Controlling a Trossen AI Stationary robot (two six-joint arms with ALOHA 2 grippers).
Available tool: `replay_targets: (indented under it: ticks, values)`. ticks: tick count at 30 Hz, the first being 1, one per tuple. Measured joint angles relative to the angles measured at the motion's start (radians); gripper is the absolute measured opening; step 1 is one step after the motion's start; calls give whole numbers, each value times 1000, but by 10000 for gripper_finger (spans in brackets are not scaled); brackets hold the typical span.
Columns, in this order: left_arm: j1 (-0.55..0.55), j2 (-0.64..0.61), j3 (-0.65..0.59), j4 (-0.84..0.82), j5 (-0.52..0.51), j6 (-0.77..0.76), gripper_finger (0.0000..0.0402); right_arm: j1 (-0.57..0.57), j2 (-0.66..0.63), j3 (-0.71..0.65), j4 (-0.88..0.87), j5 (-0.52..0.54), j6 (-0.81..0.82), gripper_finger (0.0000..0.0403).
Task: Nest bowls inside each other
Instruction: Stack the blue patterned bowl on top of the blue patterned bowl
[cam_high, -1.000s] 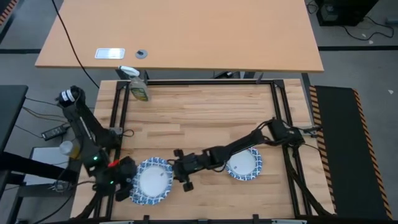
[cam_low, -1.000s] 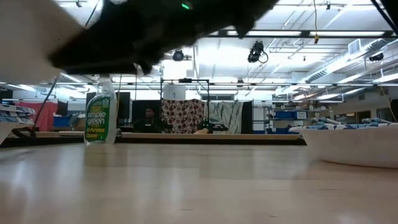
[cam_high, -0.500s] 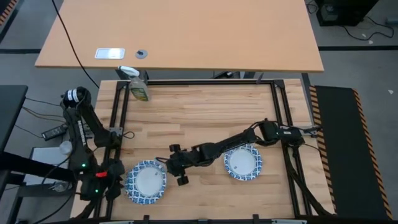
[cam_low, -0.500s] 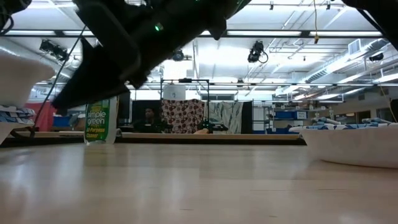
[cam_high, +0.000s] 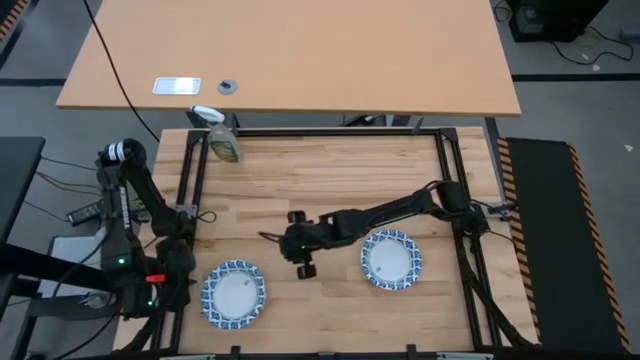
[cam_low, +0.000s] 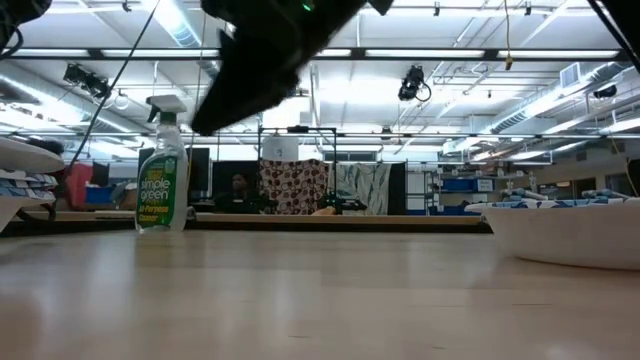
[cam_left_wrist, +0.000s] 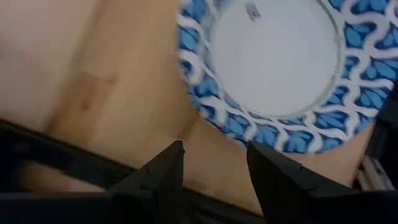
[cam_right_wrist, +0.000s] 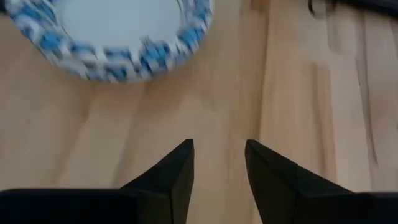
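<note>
- The wooden worktop (cam_high: 320, 180) sits in the lower middle of the overhead view, its dark frame around me on all sides.
- My right arm reaches from 3 o'clock across to the middle, where my right end effector (cam_high: 297, 243) hangs over bare wood, its fingers (cam_right_wrist: 177, 168) set a narrow gap apart and holding nothing.
- My left arm is folded at the worktop's 8 o'clock edge; my left end effector (cam_left_wrist: 211, 171) stands with its fingers part open, empty, just beside the near-left bowl.
- One bowl (cam_high: 234, 294) sits at 7 o'clock on the worktop, white centre up, blue-patterned rim all round; whether more are nested under it I cannot tell.
- A second bowl (cam_high: 391, 260) sits at 5 o'clock, just beside my right arm, well apart from the first.
- A spray bottle (cam_high: 222, 140) with a yellow-green label stands at 11 o'clock on the far edge.
</note>
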Motion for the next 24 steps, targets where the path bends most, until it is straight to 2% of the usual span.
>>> replay_targets:
  ticks: [4,6,8,11,16,20,24]
  values:
    - [3,-1,34,-52,-101,12,181,-1,-75,-110,-18,1,47,152]
    - [32,4,22,-48,-114,19,181,8,-117,-173,-16,2,72,152]
    - [79,15,-1,-20,-92,51,181,20,-166,-239,-27,20,85,152]
    - [164,26,-25,86,-71,184,181,40,-248,-324,-94,63,100,152]
    - [313,56,-26,260,-59,431,181,59,-397,-387,-306,132,188,153]
    - [395,121,-27,313,-26,559,181,61,-487,-448,-490,129,291,160]
    - [429,211,-27,353,42,640,181,50,-543,-565,-593,111,377,179]
